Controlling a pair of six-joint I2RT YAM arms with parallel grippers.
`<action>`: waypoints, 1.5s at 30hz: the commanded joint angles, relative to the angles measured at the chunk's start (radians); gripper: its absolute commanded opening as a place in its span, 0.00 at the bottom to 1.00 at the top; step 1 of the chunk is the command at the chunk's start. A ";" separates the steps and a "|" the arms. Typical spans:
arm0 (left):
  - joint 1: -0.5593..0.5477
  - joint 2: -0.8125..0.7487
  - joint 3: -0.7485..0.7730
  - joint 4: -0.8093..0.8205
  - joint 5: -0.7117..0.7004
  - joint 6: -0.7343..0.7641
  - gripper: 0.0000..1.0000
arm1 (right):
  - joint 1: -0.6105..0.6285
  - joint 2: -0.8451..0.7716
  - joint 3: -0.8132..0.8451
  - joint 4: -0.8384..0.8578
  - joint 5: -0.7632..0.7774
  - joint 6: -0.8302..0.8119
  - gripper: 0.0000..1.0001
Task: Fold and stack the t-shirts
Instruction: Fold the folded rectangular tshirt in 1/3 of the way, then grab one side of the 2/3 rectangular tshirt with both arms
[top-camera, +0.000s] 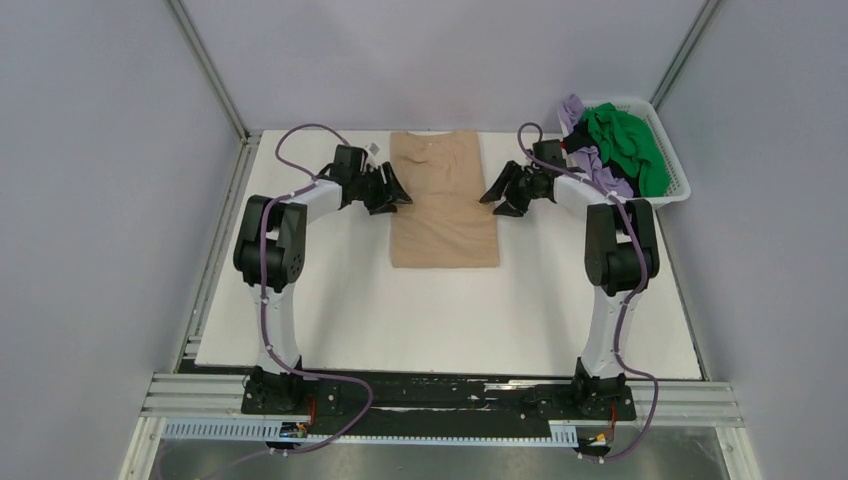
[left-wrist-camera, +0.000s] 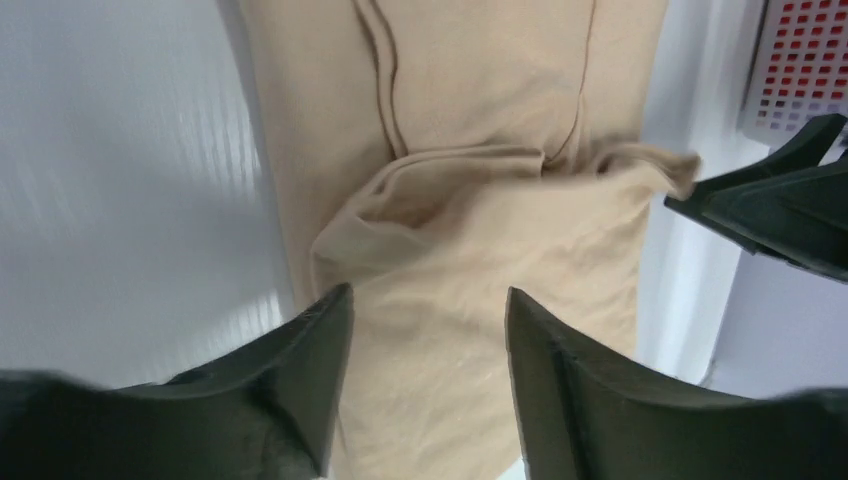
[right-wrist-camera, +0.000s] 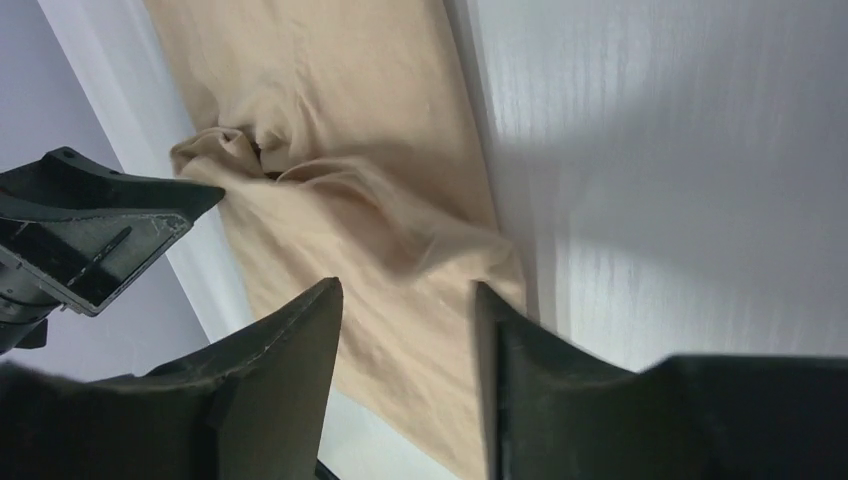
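The left fingers (left-wrist-camera: 300, 390) and right fingers (right-wrist-camera: 290, 380) stand parted and empty, flanking the tan t-shirt (top-camera: 445, 215) on the tabletop (top-camera: 400, 320). The next fold, I reckon, needs matched grips at both edges.

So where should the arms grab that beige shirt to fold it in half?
The tan shirt lies flat as a long strip running away from the arms, so probably its two near corners: the left gripper coming in from the left edge, the right gripper from the right, lifting that end over.
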 joint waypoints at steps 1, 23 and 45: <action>0.035 -0.015 0.078 0.047 0.044 -0.012 0.92 | -0.017 -0.013 0.083 0.027 -0.031 -0.022 0.62; -0.086 -0.534 -0.598 0.014 -0.112 -0.042 1.00 | 0.004 -0.524 -0.531 0.093 -0.002 -0.082 1.00; -0.133 -0.281 -0.530 0.020 -0.175 -0.048 0.34 | 0.050 -0.314 -0.549 0.140 0.016 -0.093 0.59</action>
